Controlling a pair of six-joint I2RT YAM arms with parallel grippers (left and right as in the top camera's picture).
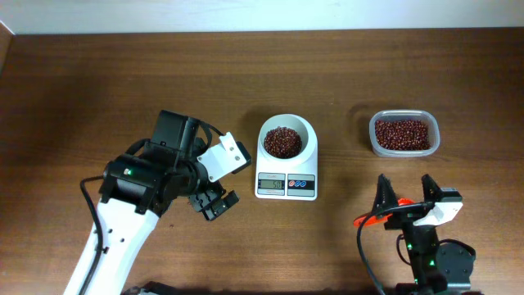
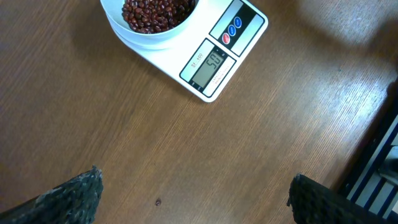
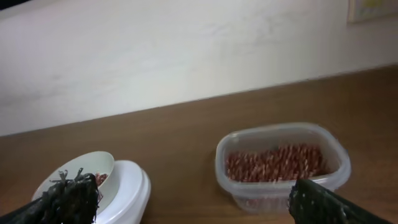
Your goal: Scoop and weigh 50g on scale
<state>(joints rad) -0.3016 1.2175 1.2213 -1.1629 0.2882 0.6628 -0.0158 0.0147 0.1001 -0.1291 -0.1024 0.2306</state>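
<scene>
The white scale (image 1: 286, 185) stands mid-table with its grey display and red and blue buttons facing the near edge. On it sits a round white bowl (image 1: 286, 141) holding red beans. In the left wrist view the scale (image 2: 219, 55) and bowl (image 2: 132, 29) lie at the top, and the display is lit. My left gripper (image 1: 214, 204) hovers left of the scale, open and empty; only bare wood lies under the left gripper (image 2: 196, 198). My right gripper (image 1: 405, 195) is open and empty near the front edge. In its view the right gripper (image 3: 196, 204) faces the gap between bowl (image 3: 79, 167) and tub.
A clear rectangular tub of red beans (image 1: 404, 133) stands at the right, also in the right wrist view as the tub (image 3: 283, 163). A small dark mark shows in the wood between my left fingers. An orange piece (image 1: 368, 220) shows beside the right arm.
</scene>
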